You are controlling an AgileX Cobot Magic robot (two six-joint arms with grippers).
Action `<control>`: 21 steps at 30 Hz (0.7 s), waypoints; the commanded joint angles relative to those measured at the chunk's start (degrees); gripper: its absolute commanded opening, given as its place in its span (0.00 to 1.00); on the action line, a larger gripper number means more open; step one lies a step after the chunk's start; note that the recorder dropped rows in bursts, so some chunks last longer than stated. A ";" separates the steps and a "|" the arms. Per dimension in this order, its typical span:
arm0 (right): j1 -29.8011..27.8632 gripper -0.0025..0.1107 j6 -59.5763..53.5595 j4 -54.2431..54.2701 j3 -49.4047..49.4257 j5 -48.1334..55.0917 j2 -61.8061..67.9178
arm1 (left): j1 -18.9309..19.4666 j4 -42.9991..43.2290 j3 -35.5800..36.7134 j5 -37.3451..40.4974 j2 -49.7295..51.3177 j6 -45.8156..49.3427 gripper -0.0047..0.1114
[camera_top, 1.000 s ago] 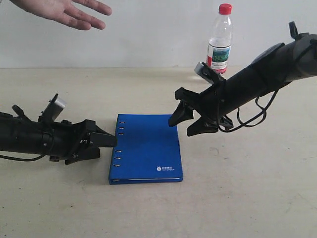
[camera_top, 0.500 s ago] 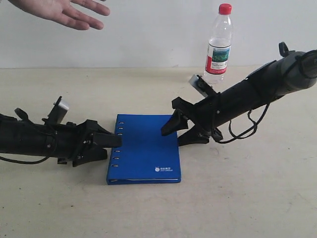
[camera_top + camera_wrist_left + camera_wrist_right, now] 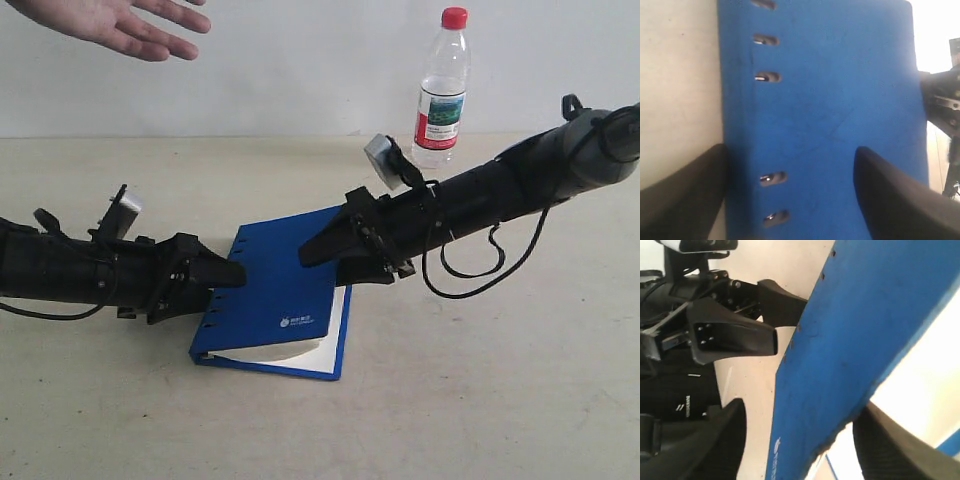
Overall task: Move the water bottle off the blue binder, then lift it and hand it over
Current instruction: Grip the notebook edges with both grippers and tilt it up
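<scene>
The right claw (image 3: 325,262) sat with its jaws spread wide around the far edge of the blue binder (image 3: 270,290). One finger was above the cover and one beneath it, so the cover stood tilted up off the white pages (image 3: 290,350). In the right wrist view the cover ran slantwise through the gap of the right claw (image 3: 800,410); the pictures did not show whether either finger pressed it.

Opposite, the left claw (image 3: 222,278) met the binder's spine edge, jaws also wide and holding nothing. Its wrist view showed one finger beside the slot holes (image 3: 767,77) and the other over the cover.

The water bottle (image 3: 441,90) stood upright on the table (image 3: 480,400) behind the right arm, well apart from both claws. An open hand (image 3: 110,22) hovered high above the left arm.
</scene>
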 commanded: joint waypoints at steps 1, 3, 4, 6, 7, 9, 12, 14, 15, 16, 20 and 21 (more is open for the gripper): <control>1.93 0.41 1.51 1.03 0.20 -6.98 -0.82 | 0.05 -0.11 -0.39 1.12 -0.01 0.96 0.61; 2.98 0.29 1.51 1.70 0.20 -9.03 -0.82 | 0.32 -0.11 -0.78 1.12 -0.01 1.80 0.61; 3.13 0.24 1.51 1.79 0.20 -9.56 -0.82 | 0.45 -0.11 -0.78 1.12 -0.01 1.95 0.61; 3.67 0.15 1.51 1.95 0.20 -10.73 -0.82 | 0.43 -0.11 -0.78 1.12 -0.01 1.95 0.61; 3.74 0.13 1.06 1.95 0.20 -11.37 -0.82 | 0.43 -0.11 -0.78 1.12 -0.01 1.95 0.61; 3.84 0.08 -1.36 1.95 0.20 -12.84 -0.82 | 0.43 -0.11 -0.78 1.12 -0.01 1.95 0.61; 3.29 0.02 -3.80 2.04 0.20 -13.64 -0.82 | 0.83 -0.11 -0.90 -0.56 -0.01 2.36 0.61; 2.21 0.02 -4.53 2.04 0.20 -12.60 -1.03 | 1.77 -0.11 -0.90 -2.88 -0.01 2.36 0.61; 1.59 0.02 -4.53 2.04 0.20 -11.50 -1.03 | 2.30 -0.11 -0.90 -4.33 -0.01 2.36 0.61; 0.93 0.02 -4.53 2.04 0.20 -10.14 -1.03 | 2.93 -0.11 -0.90 -5.54 -0.01 2.36 0.61; -2.02 0.02 -4.53 1.91 0.20 -1.55 -1.03 | 5.49 -0.11 -0.90 -5.84 0.14 2.36 0.61; -2.38 0.02 -4.53 1.91 0.20 1.08 -1.03 | 5.74 -0.11 -0.90 -5.13 0.35 2.36 0.61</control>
